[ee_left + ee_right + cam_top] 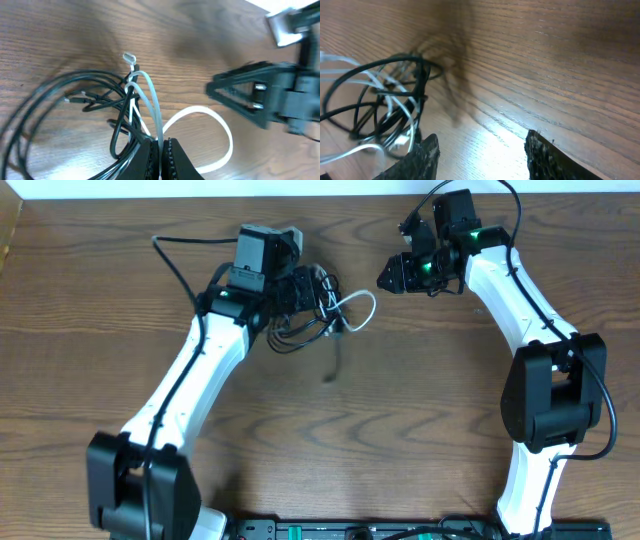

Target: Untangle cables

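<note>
Left claw (161, 156) pinches the white cable (216, 120), mid-tangle near the table's (380, 410) far edge. Right claw (480, 155), just beside, hangs spread and empty. Pulling could cinch the knot tighter, since both cables are tangled together.

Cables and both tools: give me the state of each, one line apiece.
Black cable: looped, tangled with the white cable.
White cable: looped, threaded through the black loops, pinched at one stretch.
Left tool: shut on the white cable.
Right tool: open, holding nothing, beside the bundle.
</note>
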Motion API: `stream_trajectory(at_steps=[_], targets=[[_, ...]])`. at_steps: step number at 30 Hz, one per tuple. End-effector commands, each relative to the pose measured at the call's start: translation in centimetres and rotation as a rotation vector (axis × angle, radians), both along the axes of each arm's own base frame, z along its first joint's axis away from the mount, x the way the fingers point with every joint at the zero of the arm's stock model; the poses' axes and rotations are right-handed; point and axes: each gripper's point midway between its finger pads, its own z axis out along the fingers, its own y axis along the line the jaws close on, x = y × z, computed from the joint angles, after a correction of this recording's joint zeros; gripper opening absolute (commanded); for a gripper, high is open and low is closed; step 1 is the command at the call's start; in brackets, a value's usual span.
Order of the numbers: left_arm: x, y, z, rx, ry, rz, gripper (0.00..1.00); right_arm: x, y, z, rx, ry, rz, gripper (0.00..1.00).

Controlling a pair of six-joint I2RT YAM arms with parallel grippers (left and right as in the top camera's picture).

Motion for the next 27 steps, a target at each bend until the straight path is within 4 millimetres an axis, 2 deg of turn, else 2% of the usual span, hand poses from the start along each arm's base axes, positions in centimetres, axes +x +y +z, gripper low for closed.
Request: stream_trajectory(at_steps=[1,4,8,12,15,19,22,27], targets=[[-1.0,0.2,3.5,-0.062,-0.037,0.021,0.07,0.2,0.1,1.2,0.003,-0.031,0.006,0.52],[-1.8,0.7,4.8,-0.09,-0.032,0.045,0.08,0.2,0.1,1.2,0.004,-0.031,0.006,0.52],[-3.6,0.9,5.9,-0.165,0.012,-0.017,0.07,0.1,0.1,1.2,-0.004,-0.037,0.025,0.52],[-4.7,2.3,6.8,-0.246,0.04,-0.083,0.07,-0.3,0.0,1.9,-0.012,-0.052,0.049,0.52],[-4.8,3.3,7.7,-0.318,0.037,-0.112,0.07,-0.3,0.0,3.5,-0.005,-0.085,0.049,0.56],[-5.4,3.4,8.9,-0.393,0.026,-0.173,0.07,-0.2,0.5,6.3,0.036,-0.14,0.063,0.59],[-5.9,3.0,9.6,-0.439,0.026,-0.215,0.07,-0.5,2.1,8.6,0.134,-0.174,0.113,0.6],[-6.1,2.2,11.5,-0.508,-0.019,-0.283,0.08,-1.7,5.0,10.7,0.28,-0.186,0.214,0.6]])
